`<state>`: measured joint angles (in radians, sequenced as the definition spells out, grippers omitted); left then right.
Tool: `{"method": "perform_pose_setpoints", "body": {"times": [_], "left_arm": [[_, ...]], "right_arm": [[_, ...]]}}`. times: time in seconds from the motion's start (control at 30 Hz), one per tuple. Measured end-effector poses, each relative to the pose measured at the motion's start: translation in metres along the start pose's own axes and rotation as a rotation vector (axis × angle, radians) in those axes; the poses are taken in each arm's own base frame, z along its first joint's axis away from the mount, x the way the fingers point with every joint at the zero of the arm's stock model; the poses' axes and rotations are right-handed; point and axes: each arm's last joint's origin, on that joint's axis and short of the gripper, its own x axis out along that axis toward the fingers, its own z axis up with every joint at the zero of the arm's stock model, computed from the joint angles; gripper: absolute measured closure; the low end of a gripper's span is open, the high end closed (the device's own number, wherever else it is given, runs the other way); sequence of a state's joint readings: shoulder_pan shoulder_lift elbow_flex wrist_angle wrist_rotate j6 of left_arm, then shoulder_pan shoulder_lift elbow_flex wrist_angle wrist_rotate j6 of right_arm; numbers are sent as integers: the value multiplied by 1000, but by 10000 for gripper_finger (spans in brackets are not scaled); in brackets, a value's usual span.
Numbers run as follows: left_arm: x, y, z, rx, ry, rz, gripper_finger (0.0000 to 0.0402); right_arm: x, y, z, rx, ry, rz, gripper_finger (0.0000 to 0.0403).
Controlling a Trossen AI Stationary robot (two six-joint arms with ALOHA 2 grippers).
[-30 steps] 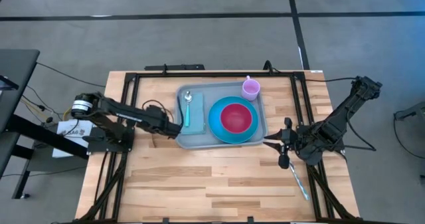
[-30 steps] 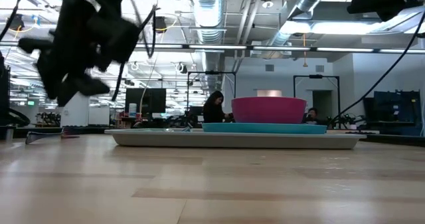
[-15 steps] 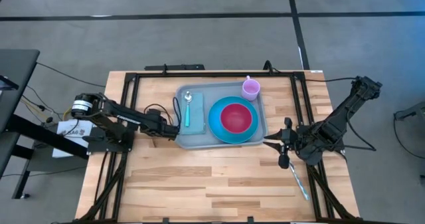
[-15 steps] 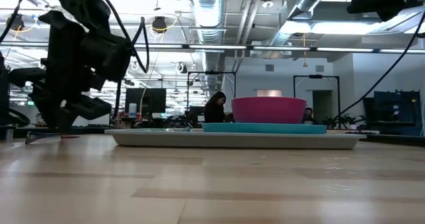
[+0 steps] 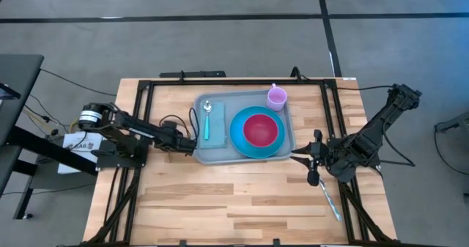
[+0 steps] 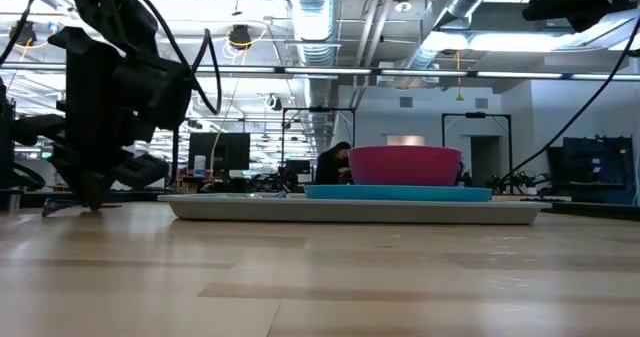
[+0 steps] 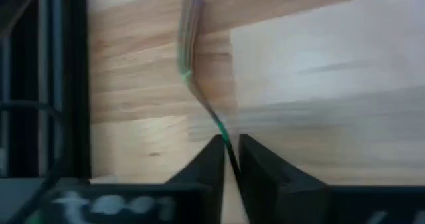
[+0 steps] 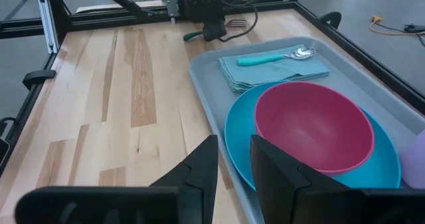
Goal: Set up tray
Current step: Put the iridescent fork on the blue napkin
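Note:
The grey-blue tray (image 5: 220, 156) lies on the table. It holds a blue plate (image 5: 238, 135) with a pink bowl (image 5: 260, 128), a lilac cup (image 5: 276, 97), and a teal napkin (image 5: 215, 132) with a spoon (image 5: 207, 113) on top. My left gripper (image 5: 189, 141) is low at the tray's left edge, shut on a teal-handled fork (image 8: 234, 23). It also shows in the low view (image 6: 95, 199). My right gripper (image 5: 299, 157) is open and empty beside the tray's right edge. My left gripper pinches the fork's thin handle (image 7: 221, 129) between its two fingers (image 7: 207, 159). The fingers come from above, pointing down, and lie across the fork. The fork lies flat on the table beside the tray, its tines (image 8: 240, 22) past one side of the gripper and its teal end (image 8: 192, 35) past the other.
A slim utensil (image 5: 330, 197) lies on the wood near the table's right front, in front of my right gripper. Black frame rails (image 5: 143, 122) run along the table's left, right and far sides. Bare wood (image 5: 234, 196) lies in front of the tray.
My left gripper has come down to the table top, ending at the fork. The fork has stayed lying on the table.

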<state>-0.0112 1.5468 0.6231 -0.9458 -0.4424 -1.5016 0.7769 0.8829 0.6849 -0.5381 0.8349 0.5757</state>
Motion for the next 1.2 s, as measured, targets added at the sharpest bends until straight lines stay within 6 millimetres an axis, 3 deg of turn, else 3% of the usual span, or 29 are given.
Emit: {"method": "perform_pose_setpoints", "body": {"times": [0.13,0.23,0.6,0.77,0.97,1.2], "left_arm": [[0,-2,1,-21,-39,-12,395],[-9,-14,0,-14,-53,-108,399],[-101,-49,22,-30,-342,-342,401],[-126,-68,37,-75,-420,-524,401],[-120,-90,62,-17,-341,-721,401],[-74,-86,94,-85,-238,-775,401]], "right_arm": [[0,0,0,0,0,0,321],[0,0,0,-1,0,0,321],[0,0,0,-7,0,-1,321],[0,0,0,-7,0,0,321],[0,0,0,-7,2,3,321],[0,1,0,-1,14,22,321]]}}
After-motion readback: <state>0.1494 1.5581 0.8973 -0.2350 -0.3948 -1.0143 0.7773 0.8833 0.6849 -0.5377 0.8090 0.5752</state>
